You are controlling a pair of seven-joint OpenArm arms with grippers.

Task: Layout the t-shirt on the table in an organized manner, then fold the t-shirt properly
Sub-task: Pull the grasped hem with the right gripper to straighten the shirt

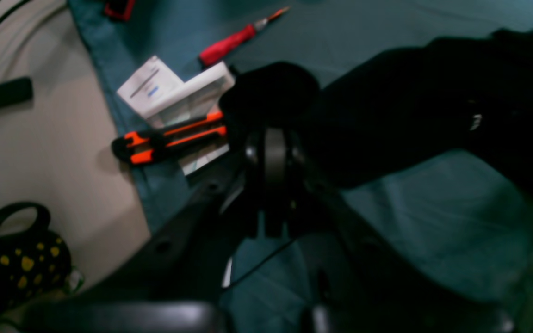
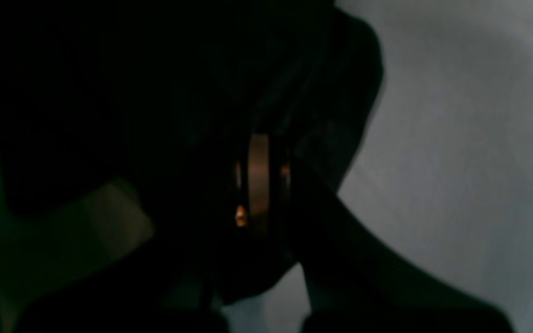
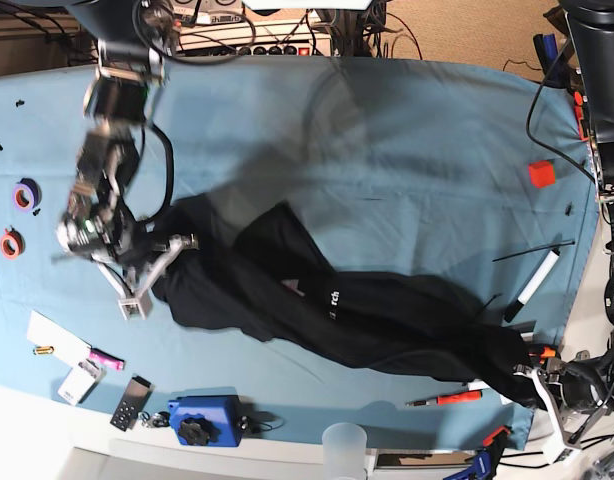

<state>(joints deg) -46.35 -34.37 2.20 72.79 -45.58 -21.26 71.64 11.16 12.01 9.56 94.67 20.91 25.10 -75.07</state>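
The teal-covered counter [image 3: 387,150] carries a bunched black shirt [image 3: 337,300], stretched in a rope between both arms. The left tool [image 1: 271,99] is clamped on one end of it, just beside an orange knife [image 1: 174,138]. The right tool [image 3: 177,243] is closed on the far end. Spreading appears barely begun; flattening and every fold remain.

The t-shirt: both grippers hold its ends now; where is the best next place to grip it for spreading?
Probably the t-shirt's bunched upper edge near the middle, approached from the far side of the table: the fabric lies twisted in a narrow diagonal band, so its width needs pulling open.
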